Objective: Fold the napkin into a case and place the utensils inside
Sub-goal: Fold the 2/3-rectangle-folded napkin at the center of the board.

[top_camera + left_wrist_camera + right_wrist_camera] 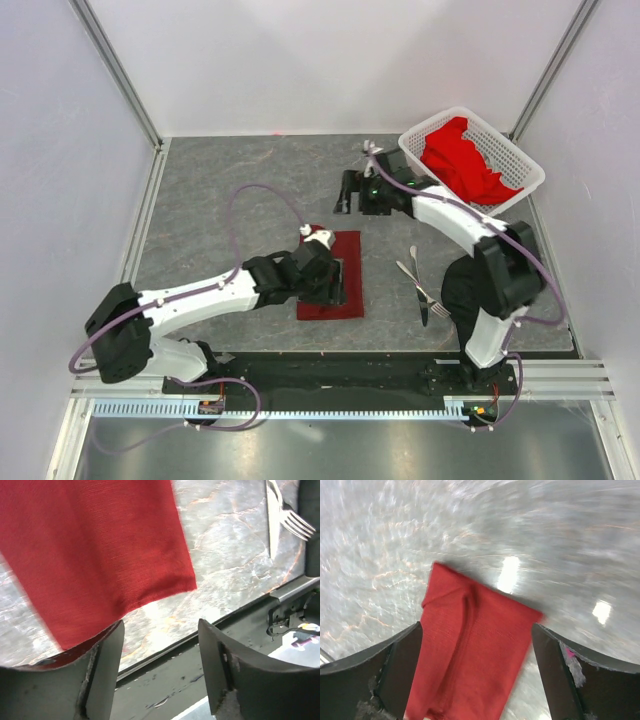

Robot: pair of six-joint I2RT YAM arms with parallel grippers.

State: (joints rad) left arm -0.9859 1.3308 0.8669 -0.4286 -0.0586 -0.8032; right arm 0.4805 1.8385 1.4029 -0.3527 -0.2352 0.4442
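The left arm reached from its base at the near left corner, stretched low and diagonally across the worktop point(220, 190). Its wrist ended over the napkin point(345, 250), and the left gripper point(335, 280) sat above the cloth's near half. In the left wrist view the left gripper point(160, 665) stood open with nothing between its fingers point(105, 675). The napkin point(95, 555) lay flat on the stone-patterned surface, its near corner running under the left-hand finger.

The right arm rose from the near right corner, bent sharply at the elbow and stretched back toward the middle. The right gripper point(348, 192) was just past the napkin's far edge. In the blurred right wrist view the right gripper point(477, 675) was spread wide and held nothing. The napkin point(470, 655) showed below, between its fingers point(395, 670), with a lengthwise ridge in the cloth.

The napkin lay as a dark red upright rectangle near the worktop's centre. The utensils point(419, 287) lay crossed on the worktop to its right, apart from it, with the fork point(295, 522) and knife point(271, 515) also in the left wrist view. A white basket point(520, 165) holding a bright red cloth point(465, 160) stood at the far right corner.
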